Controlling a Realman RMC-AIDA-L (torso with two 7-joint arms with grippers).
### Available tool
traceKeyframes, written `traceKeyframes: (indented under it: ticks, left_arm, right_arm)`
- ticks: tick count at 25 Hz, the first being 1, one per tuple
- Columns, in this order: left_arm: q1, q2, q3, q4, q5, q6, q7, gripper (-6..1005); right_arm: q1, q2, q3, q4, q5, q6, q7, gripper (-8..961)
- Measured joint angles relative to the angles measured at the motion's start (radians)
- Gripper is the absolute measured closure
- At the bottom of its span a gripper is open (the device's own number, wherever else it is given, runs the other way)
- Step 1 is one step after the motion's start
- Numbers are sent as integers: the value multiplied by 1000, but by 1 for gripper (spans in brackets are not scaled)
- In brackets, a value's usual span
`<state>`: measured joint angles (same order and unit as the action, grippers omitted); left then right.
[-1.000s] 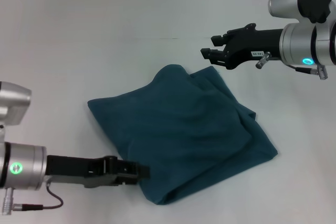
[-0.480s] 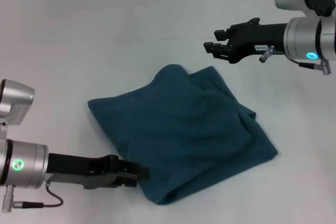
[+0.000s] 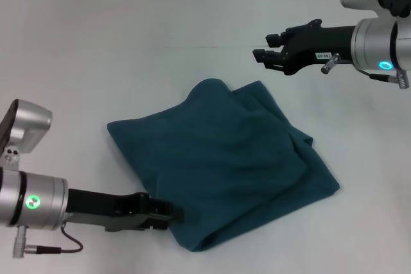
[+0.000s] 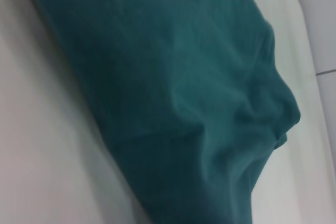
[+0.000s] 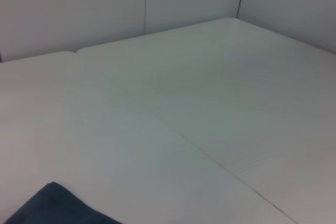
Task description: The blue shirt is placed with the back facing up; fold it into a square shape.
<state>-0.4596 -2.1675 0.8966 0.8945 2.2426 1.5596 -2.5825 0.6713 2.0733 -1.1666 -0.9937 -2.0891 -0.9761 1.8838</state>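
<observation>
One soft blue shirt (image 3: pixel 225 171), folded, lumpy square

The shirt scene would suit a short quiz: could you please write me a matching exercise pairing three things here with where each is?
Things:
1. shirt
2. left gripper
3. right gripper

Places:
A. above the table, beyond the shirt's far edge, clear of the cloth
B. at the shirt's near left edge
C. folded in a rough square on the white table

Pairs: 1-C, 2-B, 3-A
</observation>
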Motion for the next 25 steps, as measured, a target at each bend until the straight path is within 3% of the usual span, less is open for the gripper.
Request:
traceKeyframes:
  ticks: [25]
  left_arm:
    - [-23, 6, 6, -23, 40, -6, -10, 534]
  right_arm:
    - [1, 3, 13, 6, -28, 7, -5, 552]
